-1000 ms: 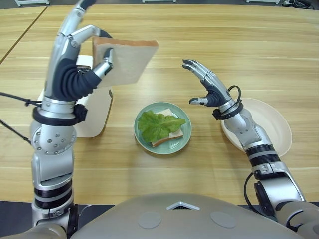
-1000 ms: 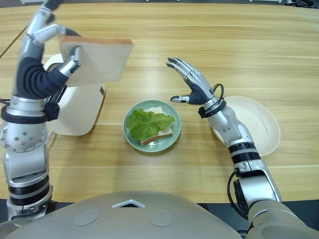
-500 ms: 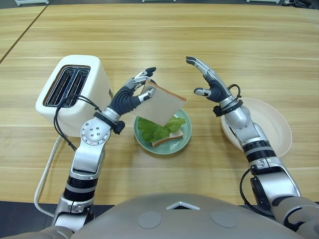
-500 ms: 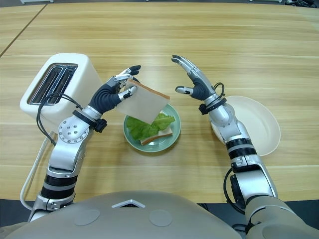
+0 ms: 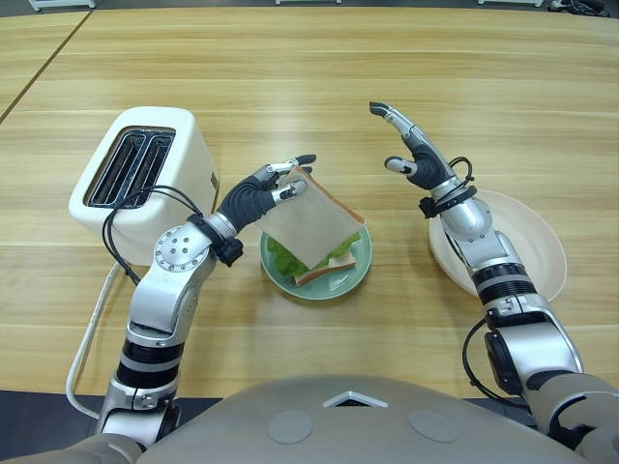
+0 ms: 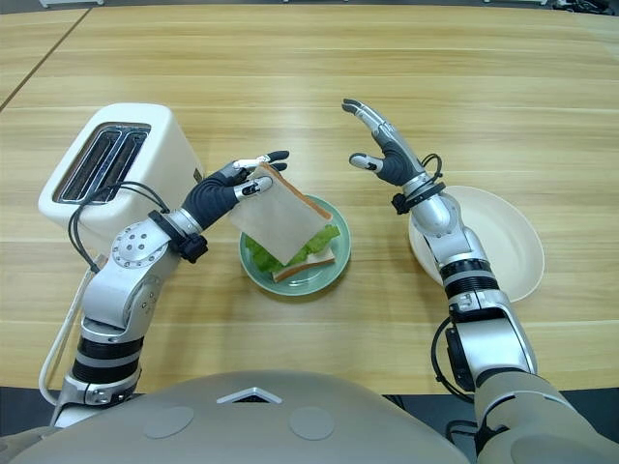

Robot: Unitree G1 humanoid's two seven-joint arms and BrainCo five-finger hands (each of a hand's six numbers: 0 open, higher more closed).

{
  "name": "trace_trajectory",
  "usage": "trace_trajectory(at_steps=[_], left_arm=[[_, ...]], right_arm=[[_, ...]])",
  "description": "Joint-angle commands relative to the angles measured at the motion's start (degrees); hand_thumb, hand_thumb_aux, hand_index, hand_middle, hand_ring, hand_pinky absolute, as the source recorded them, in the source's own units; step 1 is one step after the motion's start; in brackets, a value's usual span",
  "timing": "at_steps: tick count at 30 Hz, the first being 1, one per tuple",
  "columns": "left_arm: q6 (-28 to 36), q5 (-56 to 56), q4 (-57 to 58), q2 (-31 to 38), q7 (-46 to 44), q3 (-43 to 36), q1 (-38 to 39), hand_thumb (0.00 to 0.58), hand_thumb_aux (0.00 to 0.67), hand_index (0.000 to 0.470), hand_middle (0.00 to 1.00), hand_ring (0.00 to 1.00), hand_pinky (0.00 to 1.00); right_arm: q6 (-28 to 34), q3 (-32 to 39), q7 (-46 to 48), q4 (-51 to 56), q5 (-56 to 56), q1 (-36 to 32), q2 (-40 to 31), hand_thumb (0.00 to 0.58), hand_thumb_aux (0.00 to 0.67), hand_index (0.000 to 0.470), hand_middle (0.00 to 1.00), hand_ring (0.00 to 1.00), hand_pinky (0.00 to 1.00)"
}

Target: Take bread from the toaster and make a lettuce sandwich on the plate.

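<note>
On the near middle of the desk (image 5: 290, 58) sits the green plate (image 5: 334, 288), carrying a lower bread slice (image 5: 321, 272) with lettuce (image 5: 280, 259) lying on it. The second slice of bread (image 5: 311, 224) is now tilted steeply over that plate, its lower edge at or just above the lettuce. A second ago it was held high beside the toaster (image 5: 145, 184), so it has been carried down and to the right. The left hand (image 5: 259, 193) grasps it by the upper left corner with the fingertips. To the right, beside the empty white bowl (image 5: 527, 246), the right hand (image 5: 416, 155) hangs above the desk with fingers spread, holding nothing, and has drifted slightly farther away. The sandwich looks nearly finished: the slice likely needs only laying flat and letting go.
</note>
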Motion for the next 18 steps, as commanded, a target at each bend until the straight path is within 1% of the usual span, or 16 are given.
trace_trajectory(at_steps=[1,8,13,18], left_arm=[[1.41,1.94,2.01,3.90,-1.58,-1.76,-1.72,0.580,0.670,0.470,0.00,0.00,0.00],[0.54,5.50,5.73,6.79,-3.94,-7.86,-3.39,0.580,0.670,0.470,0.00,0.00,0.00],[-0.17,6.87,10.50,8.23,-6.01,-8.41,-7.98,0.580,0.670,0.470,0.00,0.00,0.00],[-2.35,9.57,13.97,7.76,-5.66,-10.67,-9.35,0.580,0.670,0.470,0.00,0.00,0.00]], right_arm=[[-0.17,0.31,0.11,0.28,-0.80,-0.81,0.34,0.000,0.000,0.000,0.00,0.00,0.00],[-0.36,0.39,-0.06,0.42,-1.43,-0.83,0.44,0.000,0.000,0.000,0.00,0.00,0.00],[-0.44,0.52,-0.32,0.44,-1.82,-0.62,0.57,0.000,0.000,0.000,0.00,0.00,0.00],[-0.44,0.60,-0.36,0.23,-2.15,-0.65,0.70,0.000,0.000,0.000,0.00,0.00,0.00]])
